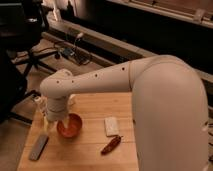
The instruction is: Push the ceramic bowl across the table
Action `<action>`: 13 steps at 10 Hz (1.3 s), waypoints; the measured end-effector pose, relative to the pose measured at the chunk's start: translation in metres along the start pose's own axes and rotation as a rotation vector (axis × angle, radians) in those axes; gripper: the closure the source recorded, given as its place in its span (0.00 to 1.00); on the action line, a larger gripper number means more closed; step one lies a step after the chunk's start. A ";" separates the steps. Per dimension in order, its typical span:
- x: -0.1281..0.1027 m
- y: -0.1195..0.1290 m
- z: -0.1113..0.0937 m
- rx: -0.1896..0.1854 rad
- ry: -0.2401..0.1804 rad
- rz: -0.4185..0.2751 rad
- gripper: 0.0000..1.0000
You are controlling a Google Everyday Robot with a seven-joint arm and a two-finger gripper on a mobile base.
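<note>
The ceramic bowl [71,126], small, glossy and orange-red, sits on the left part of the light wooden table [92,106]. My white arm reaches in from the right, and its thick wrist [58,98] hangs just above and left of the bowl. The gripper [56,123] points down from the wrist at the bowl's left rim and hides that edge. I cannot tell whether it touches the bowl.
A flat grey bar [38,146] lies at the table's front left. A white packet [111,126] and a red chili-shaped object [111,145] lie right of the bowl. A small pale container [40,105] stands behind the wrist. Office chairs and cables are on the floor beyond.
</note>
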 end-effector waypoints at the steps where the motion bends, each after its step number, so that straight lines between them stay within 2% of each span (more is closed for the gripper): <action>1: 0.000 0.010 0.010 -0.010 0.018 -0.059 0.68; 4: -0.002 0.026 0.033 -0.023 0.065 -0.168 0.95; 5: -0.005 0.029 0.041 -0.022 0.079 -0.192 1.00; 8: -0.016 0.026 0.070 0.028 0.118 -0.238 1.00; 10: -0.023 0.024 0.085 0.061 0.129 -0.257 1.00; 13: -0.029 0.009 0.096 0.121 0.139 -0.262 1.00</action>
